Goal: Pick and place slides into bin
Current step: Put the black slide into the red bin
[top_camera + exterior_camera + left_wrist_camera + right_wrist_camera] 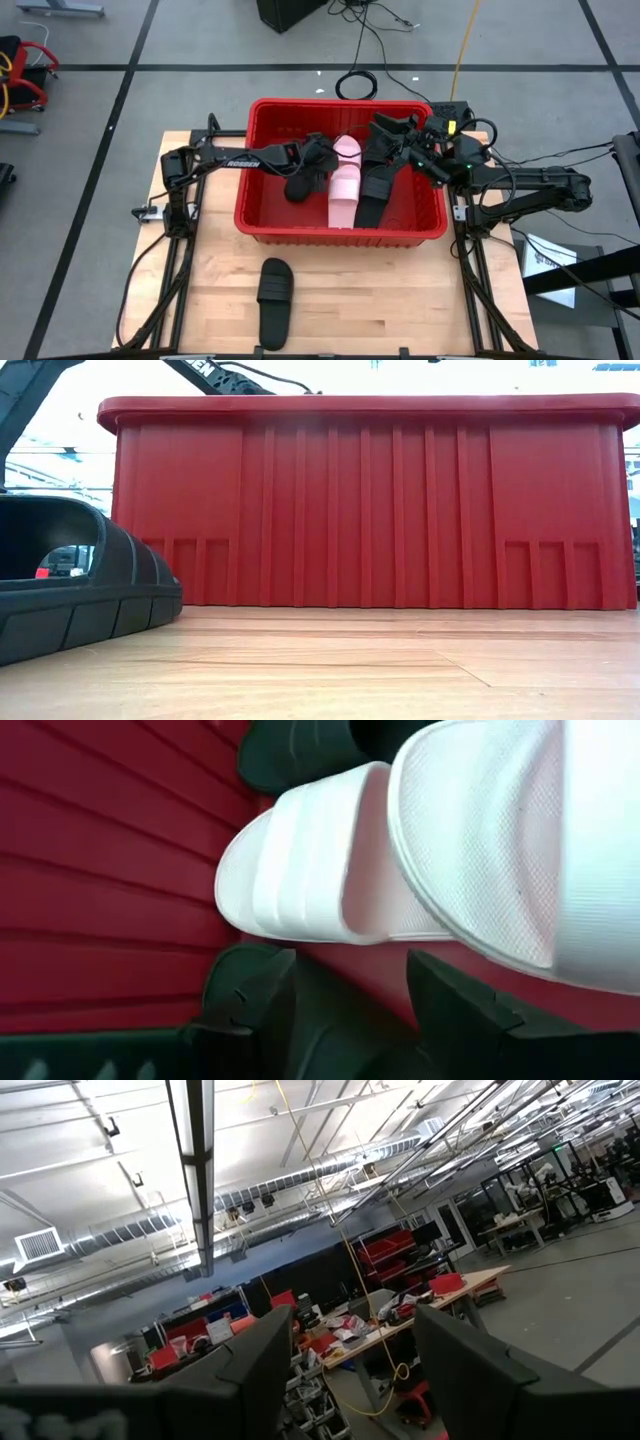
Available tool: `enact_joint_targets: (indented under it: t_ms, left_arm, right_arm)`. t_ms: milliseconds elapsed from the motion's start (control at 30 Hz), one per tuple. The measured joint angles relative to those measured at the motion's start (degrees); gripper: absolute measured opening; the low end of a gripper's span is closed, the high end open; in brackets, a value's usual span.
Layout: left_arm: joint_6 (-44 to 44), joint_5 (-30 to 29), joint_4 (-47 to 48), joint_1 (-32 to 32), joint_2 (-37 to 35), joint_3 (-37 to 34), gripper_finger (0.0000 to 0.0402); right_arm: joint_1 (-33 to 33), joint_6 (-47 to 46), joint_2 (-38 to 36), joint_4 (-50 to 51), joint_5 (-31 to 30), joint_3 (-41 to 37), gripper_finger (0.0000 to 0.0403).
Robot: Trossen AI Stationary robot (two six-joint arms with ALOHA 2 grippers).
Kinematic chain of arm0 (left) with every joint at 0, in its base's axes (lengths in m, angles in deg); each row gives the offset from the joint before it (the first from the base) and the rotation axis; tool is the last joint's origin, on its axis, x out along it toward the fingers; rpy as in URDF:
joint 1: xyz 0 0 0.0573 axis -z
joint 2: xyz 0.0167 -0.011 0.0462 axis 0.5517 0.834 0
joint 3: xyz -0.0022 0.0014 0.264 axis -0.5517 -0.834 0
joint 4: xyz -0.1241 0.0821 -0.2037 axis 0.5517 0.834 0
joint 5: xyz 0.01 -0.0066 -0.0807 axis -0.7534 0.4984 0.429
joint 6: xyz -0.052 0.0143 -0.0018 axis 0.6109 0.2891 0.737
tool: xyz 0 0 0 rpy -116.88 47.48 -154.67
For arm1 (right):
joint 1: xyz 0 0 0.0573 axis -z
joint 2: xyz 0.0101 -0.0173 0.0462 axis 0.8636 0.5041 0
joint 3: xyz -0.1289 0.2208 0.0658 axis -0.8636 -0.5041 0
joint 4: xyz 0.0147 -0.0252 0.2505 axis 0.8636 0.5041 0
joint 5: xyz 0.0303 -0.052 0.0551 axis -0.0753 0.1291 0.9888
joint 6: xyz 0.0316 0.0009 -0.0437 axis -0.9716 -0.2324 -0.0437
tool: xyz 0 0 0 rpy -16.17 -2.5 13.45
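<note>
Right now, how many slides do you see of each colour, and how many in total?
Black slides: 4 (3 in the bin, as far as the high view shows, and 1 on the table)
Light pink slides: 2 (both in the bin)
Total: 6

Table (400, 290): pale wooden top, centre to bottom of the high view, on a dark frame.
Floor (180, 40): grey, crossed by dark lines.
Black cable coil (356, 84): on the floor, upper centre, just above the table's far edge.
Yellow cable (466, 40): upper right of the frame, running down toward the table.
Red-and-yellow equipment (22, 75): far upper left (too small to identify).
White sheet (545, 258): lower right, beside the table.
Ceiling light strip (200, 1150): upper left of the right wrist view.
Distant workbench (440, 1295): centre right there, cluttered, red items on it.
</note>
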Motion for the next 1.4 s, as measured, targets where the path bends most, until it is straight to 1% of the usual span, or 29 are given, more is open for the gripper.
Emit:
enact_joint_targets:
  t_ms: [167,300,467,533,667,767,900,1000,1167,1333,1400]
  left_arm:
    - [0.7,0.0,0.4,-0.3,0.0,0.0,0.0184]
    - [0.4,1.6,5.8,-0.2,0.0,0.0,0.0184]
    - [-0.5,1.2,12.1,0.0,0.0,0.0,0.0184]
    - [-1.5,1.1,11.7,-0.3,0.0,0.0,0.0184]
    - [-1.8,-1.0,7.7,-1.1,0.0,0.0,0.0184]
    - [-1.8,-0.7,5.9,-2.1,-0.1,0.0,0.0184]
    - [-1.9,-0.4,6.0,-2.8,0.3,0.0,0.0184]
    - [-2.6,-0.4,9.5,-2.9,0.6,0.0,0.0184]
    - [-2.9,-0.6,11.3,-2.9,1.0,0.0,0.0184]
    - [-2.6,-3.1,8.2,-2.9,1.1,0.0,0.0184]
    - [-2.6,-3.0,7.1,-2.9,1.1,0.0,0.0184]
  right_arm:
    - [0.0,-0.1,0.0,0.4,0.0,0.0,0.0201]
    - [0.0,-1.1,0.0,1.4,0.0,0.0,0.0201]
    - [0.0,-1.1,0.0,1.8,0.0,0.0,0.0201]
    - [0.0,-1.1,0.0,2.0,0.0,0.0,0.0201]
    - [0.0,-1.1,0.0,2.1,0.0,0.0,0.0201]
    - [0.0,-1.0,0.0,2.1,0.0,0.0,0.0201]
    - [0.0,-1.0,0.0,2.1,0.0,0.0,0.0201]
    - [0.0,-1.0,0.0,2.1,0.0,0.0,0.0201]
    - [0.0,-1.0,0.0,3.4,0.0,0.0,0.0201]
    - [0.0,-1.0,0.0,3.8,0.0,0.0,0.0201]
    - [0.0,-1.0,0.0,3.8,0.0,0.0,0.0201]
